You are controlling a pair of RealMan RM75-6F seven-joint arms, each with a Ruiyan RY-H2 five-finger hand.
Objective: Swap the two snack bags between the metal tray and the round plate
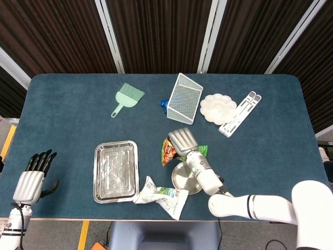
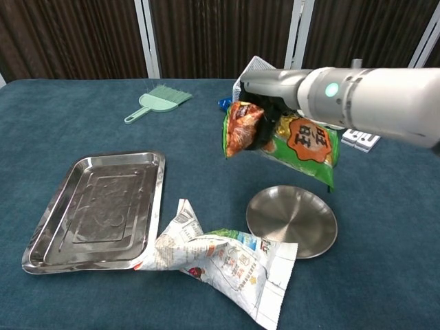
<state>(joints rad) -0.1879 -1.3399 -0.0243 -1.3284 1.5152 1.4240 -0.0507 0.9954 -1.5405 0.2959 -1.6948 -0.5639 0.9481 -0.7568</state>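
Note:
My right hand (image 2: 265, 103) (image 1: 181, 139) grips a green and orange snack bag (image 2: 295, 141) (image 1: 168, 151) and holds it in the air, above the far side of the round metal plate (image 2: 292, 220) (image 1: 183, 178). A white and green snack bag (image 2: 223, 258) (image 1: 160, 195) lies crumpled on the table between the rectangular metal tray (image 2: 96, 210) (image 1: 115, 171) and the plate, its corner against the tray's rim. Both tray and plate hold nothing. My left hand (image 1: 32, 177) hovers over the table's front left part, fingers apart, holding nothing.
A green hand brush (image 2: 158, 98) (image 1: 126, 98) lies at the back left. A tipped wire basket (image 1: 186, 97) (image 2: 256, 69), a blue wrapper (image 1: 164, 104), a white palette dish (image 1: 218, 108) and a white stand (image 1: 239, 113) sit at the back right.

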